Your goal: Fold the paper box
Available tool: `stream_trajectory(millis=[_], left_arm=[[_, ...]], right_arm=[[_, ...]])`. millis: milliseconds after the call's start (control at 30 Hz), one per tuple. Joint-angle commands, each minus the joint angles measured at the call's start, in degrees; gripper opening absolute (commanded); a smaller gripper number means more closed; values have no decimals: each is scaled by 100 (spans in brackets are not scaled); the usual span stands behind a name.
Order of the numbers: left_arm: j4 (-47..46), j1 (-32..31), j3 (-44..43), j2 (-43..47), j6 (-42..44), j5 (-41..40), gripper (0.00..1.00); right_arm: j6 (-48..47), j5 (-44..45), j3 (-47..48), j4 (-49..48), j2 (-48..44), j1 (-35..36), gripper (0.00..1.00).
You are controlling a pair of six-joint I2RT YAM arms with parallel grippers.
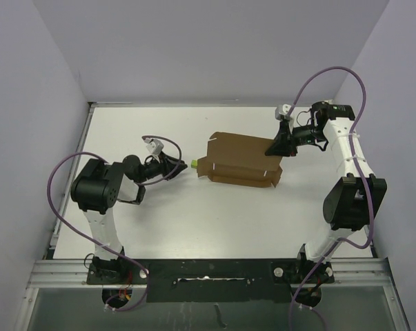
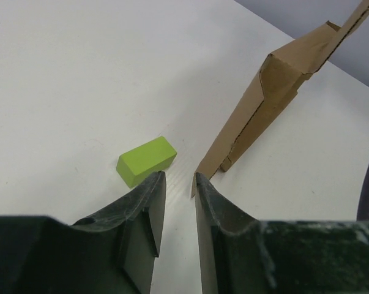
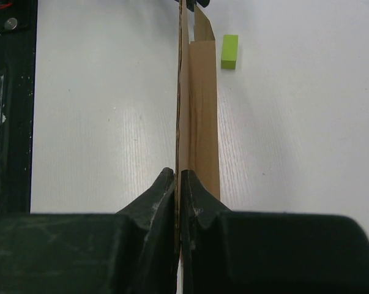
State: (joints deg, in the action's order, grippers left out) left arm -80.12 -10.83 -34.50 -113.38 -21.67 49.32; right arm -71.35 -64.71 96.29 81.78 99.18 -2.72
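Evidently, little is folded yet: the paper box is only partly folded and held up on a tilt near the middle of the table. Its right end is pinched by the right tool. The left tool, narrowly parted and empty, is placed at its left corner.

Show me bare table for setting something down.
Bare table lies between paper box and arm bases, and behind the box. Crowded: the box's left end, by green block and left hand; right hand pinches its right corner.
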Motion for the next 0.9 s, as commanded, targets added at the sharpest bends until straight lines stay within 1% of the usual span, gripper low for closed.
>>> stream_trajectory(millis=[0, 133, 200, 433, 733, 867], left_arm=[[439, -192, -312, 316, 250, -327, 22], [1040, -445, -582, 238, 578, -559, 16], [1125, -533, -709, 127, 606, -603, 15], [649, -771, -975, -261, 722, -220, 16], [-466, -912, -866, -598, 706, 307, 22], [-510, -940, -914, -641, 636, 383, 25]], right_arm=[[-43, -156, 172, 162, -13, -44, 0], [-40, -182, 179, 185, -1, -44, 0], [-45, -183, 179, 189, 18, -43, 0], [-59, -213, 195, 215, 40, -44, 0], [60, -328, 260, 225, 108, -59, 0], [94, -375, 289, 239, 137, -71, 0]])
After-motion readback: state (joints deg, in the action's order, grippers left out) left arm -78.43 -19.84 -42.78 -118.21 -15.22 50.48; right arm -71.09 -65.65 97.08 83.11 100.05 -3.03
